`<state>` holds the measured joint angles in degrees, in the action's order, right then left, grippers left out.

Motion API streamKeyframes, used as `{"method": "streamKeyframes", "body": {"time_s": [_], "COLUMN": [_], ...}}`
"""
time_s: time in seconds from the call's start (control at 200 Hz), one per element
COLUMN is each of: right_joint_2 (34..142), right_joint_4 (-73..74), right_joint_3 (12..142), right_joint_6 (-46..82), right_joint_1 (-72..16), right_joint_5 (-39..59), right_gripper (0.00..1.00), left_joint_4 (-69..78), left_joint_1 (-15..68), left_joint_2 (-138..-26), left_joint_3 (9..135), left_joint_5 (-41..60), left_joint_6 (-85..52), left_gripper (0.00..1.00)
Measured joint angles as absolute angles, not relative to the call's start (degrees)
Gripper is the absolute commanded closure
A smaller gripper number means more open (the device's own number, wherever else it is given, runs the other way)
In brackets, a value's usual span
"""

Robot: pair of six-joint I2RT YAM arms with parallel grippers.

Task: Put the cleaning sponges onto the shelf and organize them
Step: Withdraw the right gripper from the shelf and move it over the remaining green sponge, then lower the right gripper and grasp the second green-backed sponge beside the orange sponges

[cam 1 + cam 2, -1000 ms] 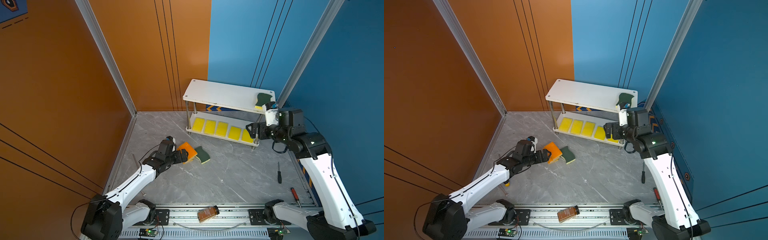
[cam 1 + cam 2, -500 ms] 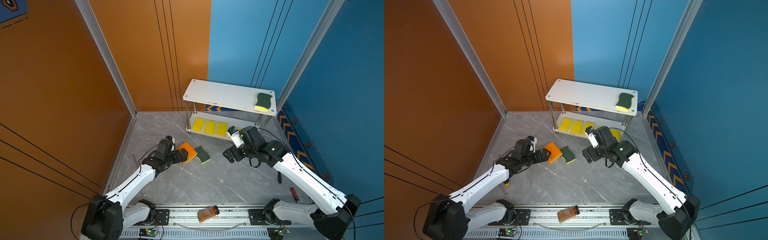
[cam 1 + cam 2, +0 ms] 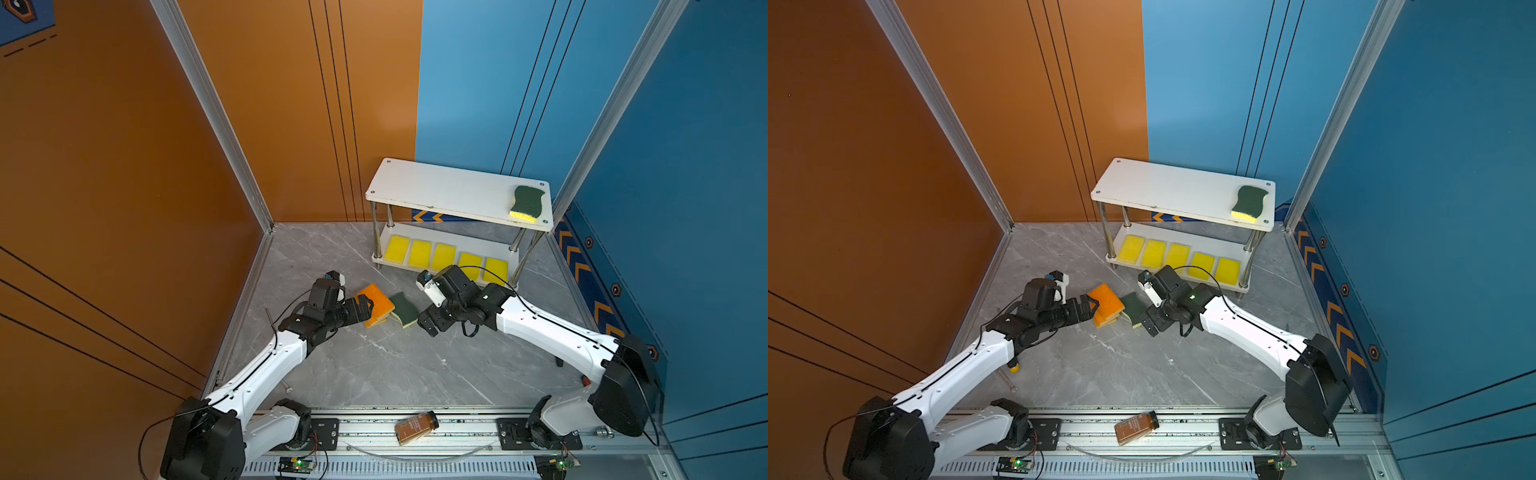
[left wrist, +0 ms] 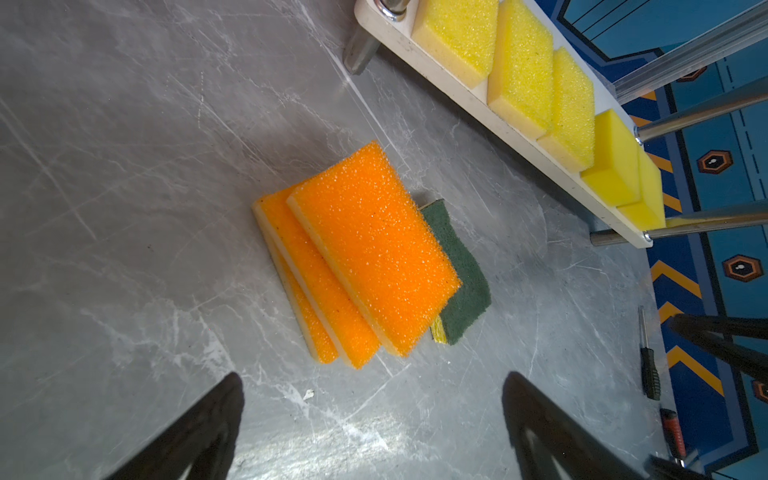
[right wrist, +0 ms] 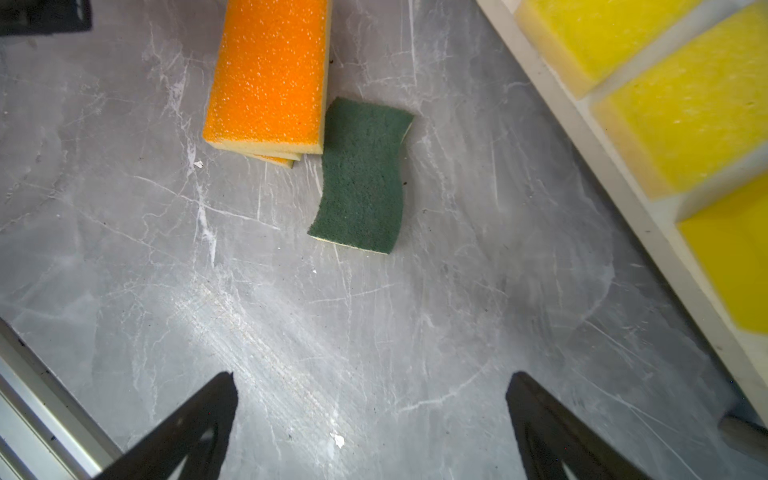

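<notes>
The shelf (image 3: 449, 191) stands at the back right, white boards on metal posts. One green-topped sponge (image 3: 527, 203) lies at the right end of its top board. Several yellow sponges (image 3: 442, 255) sit in a row on the lower board. On the floor lies a slanted stack of three orange-topped sponges (image 3: 378, 305) (image 4: 374, 257), with a green-topped sponge (image 3: 404, 309) (image 5: 361, 178) touching its right side. My left gripper (image 3: 365, 309) (image 4: 374, 399) is open just left of the stack. My right gripper (image 3: 424, 322) (image 5: 372, 399) is open just right of the green sponge. Both are empty.
A brown bottle (image 3: 416, 427) lies on the front rail. A black screwdriver (image 4: 649, 374) and a red-handled one (image 4: 673, 432) lie on the floor to the right, behind my right arm. A yellow-tipped tool (image 3: 1014, 368) lies under my left arm. Walls close in on three sides.
My right arm swung from the shelf's right end down and left to well above the floor beside the green sponge. The sponge on the top board stayed there. My left arm barely moved.
</notes>
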<state>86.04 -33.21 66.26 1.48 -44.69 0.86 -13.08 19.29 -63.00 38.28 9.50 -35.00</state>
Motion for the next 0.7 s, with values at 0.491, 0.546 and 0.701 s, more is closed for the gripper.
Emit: {"method": "streamKeyframes", "body": {"time_s": [0.491,0.546,0.701], "right_joint_2": [100.66,101.19,102.78], "right_joint_4": [-26.41,-25.54,-22.61], "right_joint_3": [68.73,68.86,68.99], "right_joint_6": [1.28,1.30,1.41], "right_joint_1": [-46.96,-46.96,-47.00], "right_joint_5": [0.86,0.84,0.84], "right_gripper": [0.00,0.00,0.00], "left_joint_4": [-13.19,-13.19,-13.19], "left_joint_1": [17.06,16.91,16.75], "left_joint_2": [-59.94,-59.94,-59.94], "left_joint_3": [36.32,36.29,36.27], "left_joint_5": [9.96,10.15,10.41], "left_joint_6": [-35.68,-35.68,-35.70], "left_gripper": [0.02,0.02,0.02]}}
